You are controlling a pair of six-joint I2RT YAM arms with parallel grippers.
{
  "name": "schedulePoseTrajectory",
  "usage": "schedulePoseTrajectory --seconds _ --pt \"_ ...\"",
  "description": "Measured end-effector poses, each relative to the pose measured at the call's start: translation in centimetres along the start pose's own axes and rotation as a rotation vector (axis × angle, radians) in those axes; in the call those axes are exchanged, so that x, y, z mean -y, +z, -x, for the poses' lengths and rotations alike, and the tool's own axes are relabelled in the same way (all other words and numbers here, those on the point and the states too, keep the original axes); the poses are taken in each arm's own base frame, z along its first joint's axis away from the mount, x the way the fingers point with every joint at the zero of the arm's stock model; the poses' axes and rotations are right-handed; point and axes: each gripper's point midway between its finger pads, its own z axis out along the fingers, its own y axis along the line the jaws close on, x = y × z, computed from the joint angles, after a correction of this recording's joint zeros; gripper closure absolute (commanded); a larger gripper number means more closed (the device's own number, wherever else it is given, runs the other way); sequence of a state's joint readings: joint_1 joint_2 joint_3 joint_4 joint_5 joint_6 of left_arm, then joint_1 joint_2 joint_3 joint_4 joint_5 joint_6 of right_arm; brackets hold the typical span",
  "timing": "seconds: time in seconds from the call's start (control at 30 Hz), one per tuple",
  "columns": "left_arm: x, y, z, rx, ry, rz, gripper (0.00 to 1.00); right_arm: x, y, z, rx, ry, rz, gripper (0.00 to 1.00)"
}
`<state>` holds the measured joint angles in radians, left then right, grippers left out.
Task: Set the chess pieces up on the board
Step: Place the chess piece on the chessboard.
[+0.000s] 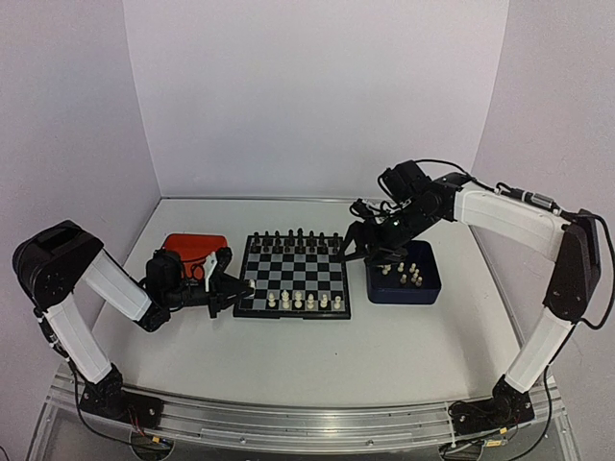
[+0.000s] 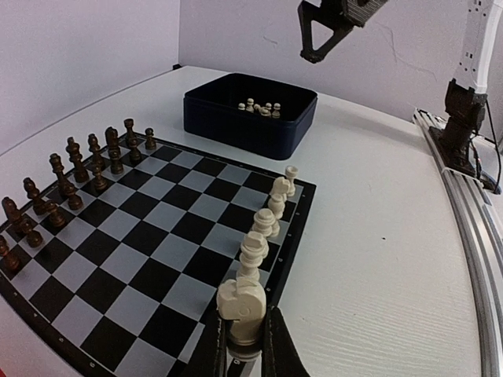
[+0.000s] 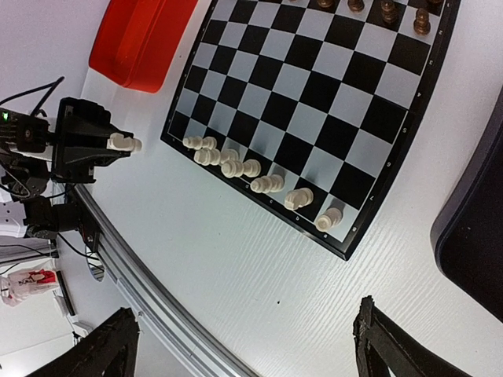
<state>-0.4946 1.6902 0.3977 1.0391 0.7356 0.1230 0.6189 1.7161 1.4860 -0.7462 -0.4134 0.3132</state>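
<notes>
While your left hand [image 2: 244,344] pinches a piece [image 2: 241,302] at the board [image 2: 141,236] edge — right hand [image 3: 246,308] spread — set it down upright.

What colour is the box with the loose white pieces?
The box is dark blue, clearest in the left wrist view.

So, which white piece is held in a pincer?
The white piece in the left pincer, just off the board's left edge; the others stand loose on the board or in the blue tray.
</notes>
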Motion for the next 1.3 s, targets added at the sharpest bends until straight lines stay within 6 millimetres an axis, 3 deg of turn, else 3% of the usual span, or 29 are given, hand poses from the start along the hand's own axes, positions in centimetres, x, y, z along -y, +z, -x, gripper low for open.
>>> schedulePoseTrajectory --seconds 0.13,0.4,0.7,1.3 --pt "-1.2 0.4 0.0 0.045 -0.047 0.05 1.0 0.1 0.3 0.0 0.006 0.002 0.006 0.08" --pt "-1.4 0.4 -5.3 -0.037 -0.247 0.086 1.0 0.1 0.6 0.1 0.013 -0.004 0.016 0.07" --pt "-1.6 1.1 -6.6 -0.051 -0.281 0.067 1.0 0.3 0.9 -0.3 0.002 -0.003 0.019 0.07" --pt "-2.2 2.3 -6.1 -0.023 -0.246 0.041 0.96 0.2 0.9 -0.4 -0.002 -0.002 0.026 0.06"
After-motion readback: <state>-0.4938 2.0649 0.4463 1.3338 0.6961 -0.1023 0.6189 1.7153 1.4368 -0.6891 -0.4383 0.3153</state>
